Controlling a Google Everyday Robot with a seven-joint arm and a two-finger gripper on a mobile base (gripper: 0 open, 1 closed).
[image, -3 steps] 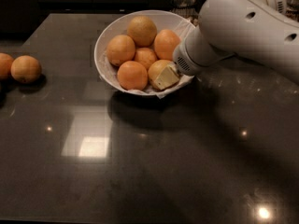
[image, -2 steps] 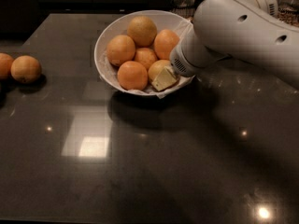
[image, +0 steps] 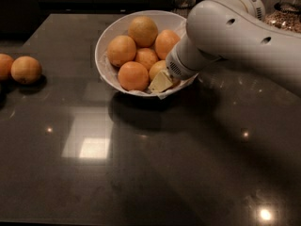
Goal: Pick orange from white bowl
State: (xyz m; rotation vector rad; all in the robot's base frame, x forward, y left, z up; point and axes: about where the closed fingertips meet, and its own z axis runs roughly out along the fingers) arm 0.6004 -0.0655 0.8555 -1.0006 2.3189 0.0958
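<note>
From where I stand, the arm (image: 244, 36) reaches in from about two o'clock across the dark table (image: 155, 173), and the gripper (image: 161, 82) is down inside the white bowl (image: 100, 48), at roughly four o'clock of its rim. It is pressed against the orange (image: 157, 68), the paler, yellowish one, which lies low in the bowl at that same four o'clock spot, touching its deeper-coloured neighbours (image: 134, 75) and half hidden by the wrist. Whether the gripper stands apart or is clamped on the fruit I cannot tell, as the wrist covers most of it. I would judge this to be the grasping step: the reach is made and the lift has not begun. The next move calls for a sure hold, then a straight rise clear of the rim without rolling the other fruit or dragging the crinkled liner. Being round, the orange has no long axis to speak of, and no stem end shows to say which way it points. Two more oranges (image: 26, 69) lie at nine o'clock, well apart from the bowl.
</note>
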